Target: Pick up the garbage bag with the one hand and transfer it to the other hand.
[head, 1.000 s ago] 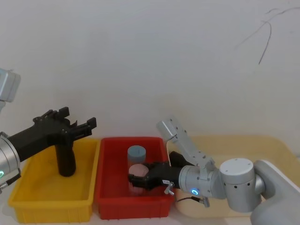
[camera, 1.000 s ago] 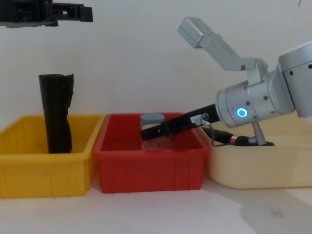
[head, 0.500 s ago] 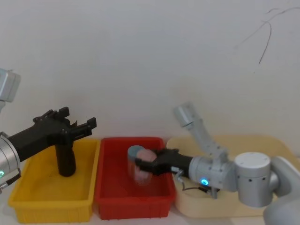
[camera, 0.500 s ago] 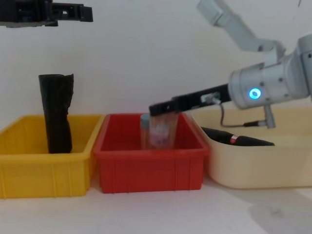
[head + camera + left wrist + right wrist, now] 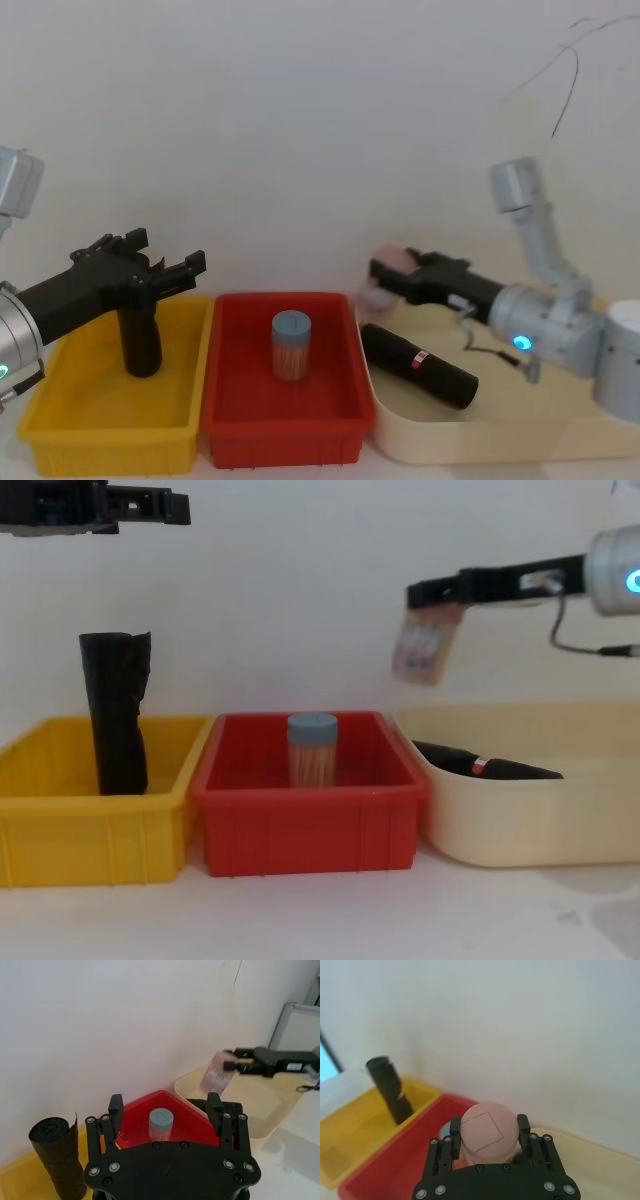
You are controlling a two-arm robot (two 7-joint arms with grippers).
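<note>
While the right hand (image 5: 432,597) grips a pink-lidded jar (image 5: 424,643), the garbage bag (image 5: 418,365) lies in the cream tray (image 5: 560,440).

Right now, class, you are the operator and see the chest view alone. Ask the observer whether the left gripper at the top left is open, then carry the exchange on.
Observer: Yes. In its wrist view the left gripper has its fingers spread, with nothing between them.
Operator: What is the right gripper carrying?
Observer: A container with a round pink lid; the right gripper clamps its sides.
Operator: How does the black roll in the beige tray lie?
Observer: From the head, the lying black roll runs diagonally across the beige tray, its label band near the middle.
</note>
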